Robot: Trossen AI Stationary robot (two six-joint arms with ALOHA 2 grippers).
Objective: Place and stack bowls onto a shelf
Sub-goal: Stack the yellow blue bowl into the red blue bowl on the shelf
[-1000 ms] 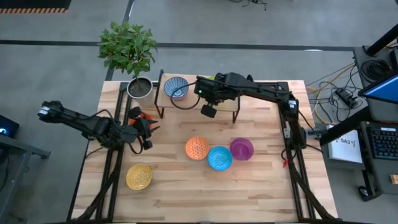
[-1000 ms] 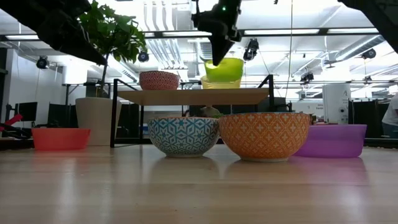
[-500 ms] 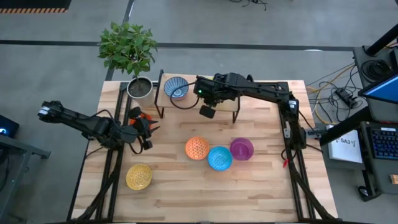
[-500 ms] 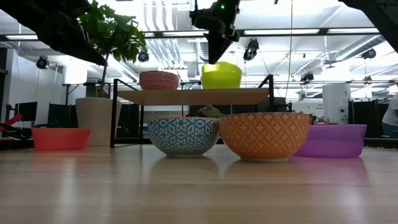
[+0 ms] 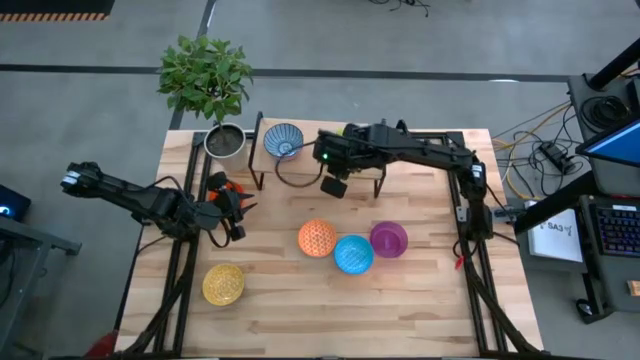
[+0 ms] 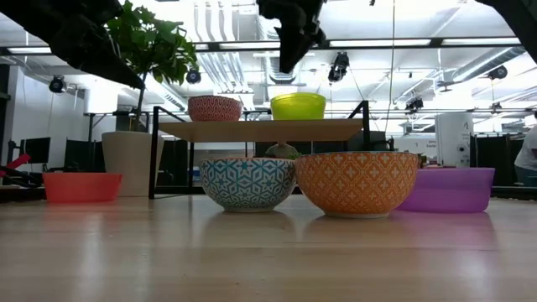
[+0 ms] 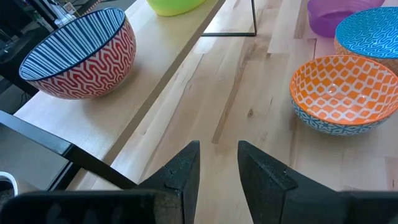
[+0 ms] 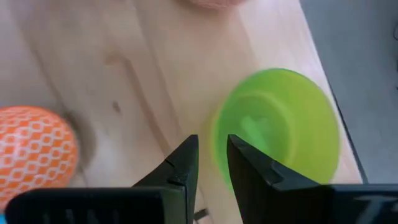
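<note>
The green bowl stands in a yellow bowl on the shelf, at its right end in the low view. It also shows in the right wrist view. The red-outside, blue-striped bowl stands on its base at the shelf's left end. A yellow speckled bowl shows apart from the green one. My right gripper hangs above the green bowl, clear of it, a little open. My left gripper waits at the table's left, a little open. The red-orange bowl stands on the table there.
The orange patterned bowl, the bright blue bowl and the purple bowl stand in a row at mid table. The yellow speckled bowl is near the front left. A grey plant pot stands left of the shelf.
My right gripper has lowered the green bowl into a yellow bowl on the shelf and let go. It has then risen clear, and the bowl stays upright on the shelf.
</note>
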